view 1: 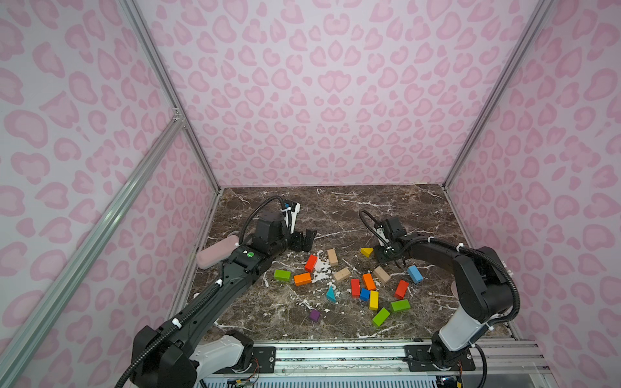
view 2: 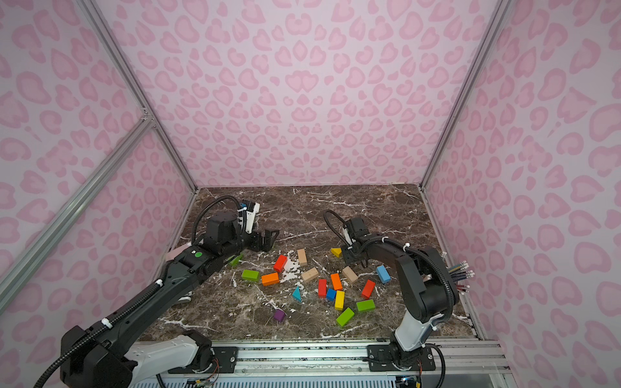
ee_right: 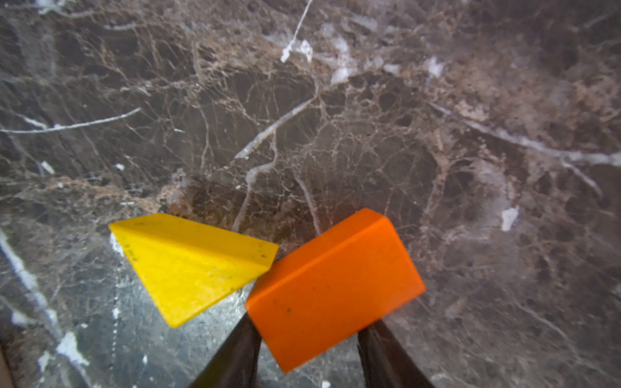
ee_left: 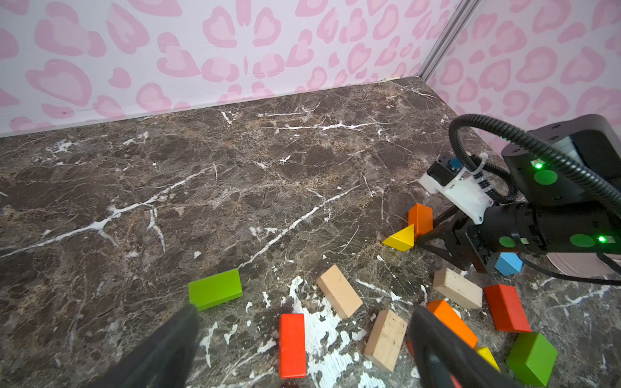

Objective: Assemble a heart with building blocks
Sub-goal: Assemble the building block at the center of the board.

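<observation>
where pink blotch-patterned walls and aluminium posts box it in, the dark brown marble tabletop shows white veins and a scuffed patch. left gripper hangs wide open, with a green round sticker on its arm. building blocks lie scattered mid-tabletop. right gripper fingers flank an orange block just beside a yellow wedge; clamped or not, i cannot tell.

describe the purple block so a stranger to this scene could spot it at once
On the dark marble table, look at the scatter of coloured blocks in its middle. The purple block sits alone at the scatter's near edge, just nearer the camera than the blue-green wedge. It is the only purple piece, a small cube.
</observation>
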You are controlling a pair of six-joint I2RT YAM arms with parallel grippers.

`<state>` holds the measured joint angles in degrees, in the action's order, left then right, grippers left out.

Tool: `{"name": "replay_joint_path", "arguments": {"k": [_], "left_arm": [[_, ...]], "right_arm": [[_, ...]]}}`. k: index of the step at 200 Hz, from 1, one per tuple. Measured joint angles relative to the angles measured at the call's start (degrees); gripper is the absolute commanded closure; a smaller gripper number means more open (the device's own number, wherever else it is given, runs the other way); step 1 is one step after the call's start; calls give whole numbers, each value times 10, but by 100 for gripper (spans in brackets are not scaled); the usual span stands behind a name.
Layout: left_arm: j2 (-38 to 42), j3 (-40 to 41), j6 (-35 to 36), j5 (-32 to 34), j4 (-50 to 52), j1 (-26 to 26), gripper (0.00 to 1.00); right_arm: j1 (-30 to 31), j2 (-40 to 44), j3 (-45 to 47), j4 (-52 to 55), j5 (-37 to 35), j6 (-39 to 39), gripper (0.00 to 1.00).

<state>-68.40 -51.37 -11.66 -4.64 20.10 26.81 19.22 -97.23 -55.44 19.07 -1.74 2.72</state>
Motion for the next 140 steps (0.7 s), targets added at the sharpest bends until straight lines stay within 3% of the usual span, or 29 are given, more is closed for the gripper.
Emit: {"name": "replay_joint_path", "arguments": {"k": [140], "left_arm": [[-2,0,0,0,0,0,0]], "right_arm": [[0,0,0,0,10,-2,54]]}}
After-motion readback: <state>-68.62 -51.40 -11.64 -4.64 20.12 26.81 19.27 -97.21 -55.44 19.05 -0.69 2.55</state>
